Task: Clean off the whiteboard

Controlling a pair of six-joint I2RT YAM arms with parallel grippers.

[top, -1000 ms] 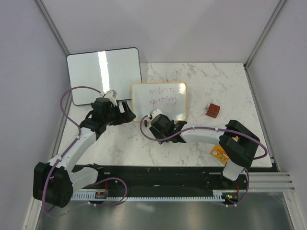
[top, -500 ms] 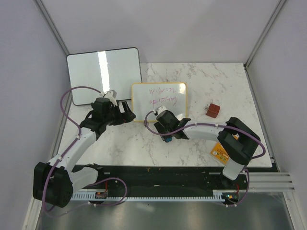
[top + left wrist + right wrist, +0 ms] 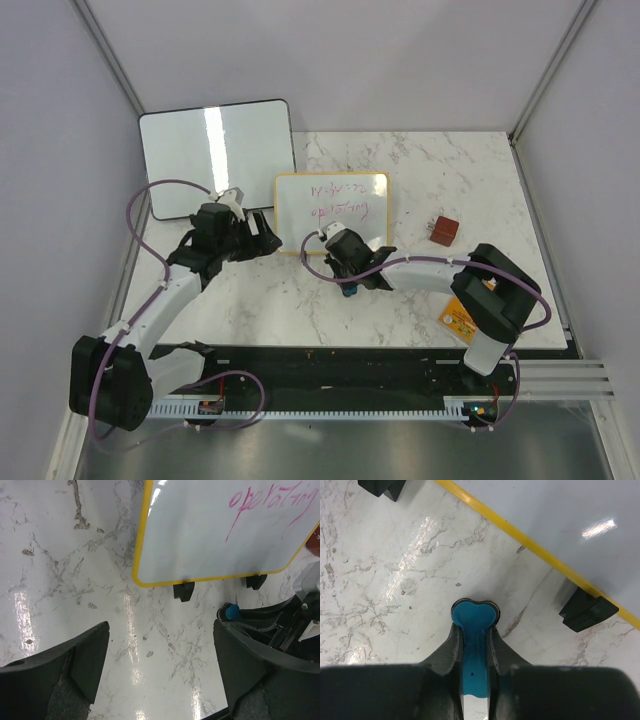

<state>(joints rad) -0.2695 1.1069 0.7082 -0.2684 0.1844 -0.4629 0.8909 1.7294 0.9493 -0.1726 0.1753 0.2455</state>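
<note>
Leaning at the far-left corner of the marble bench (image 3: 470, 170) was a larger blank glossy board (image 3: 216, 158) with a thin black edge, partly off the bench top. Near it, towards the near edge, the left end effector (image 3: 266, 234) hovered with its fingers (image 3: 75, 665) spread wide apart and nothing between them, pointing at the left end of the whiteboard (image 3: 332, 210). That yellow-framed whiteboard lay near the far edge, around the middle of the bench, with two lines of pink handwriting (image 3: 341, 200) on its face. The left wrist view showed its rounded near-left corner (image 3: 141, 580) and a small black foot (image 3: 183, 591) resting on the marble.

Just on the near side of the whiteboard's near edge, the right end effector (image 3: 347, 286) pointed down at the bench, its fingers (image 3: 451, 652) clamped on a narrow blue object (image 3: 474, 615). What that object was could not be told. Its rounded tip sat low over bare marble, apart from the yellow frame (image 3: 535, 547).

Farther towards the right edge stood a small reddish-brown block (image 3: 445, 230). An orange packet (image 3: 457, 320) lay near the near-right corner, beside the right arm.
</note>
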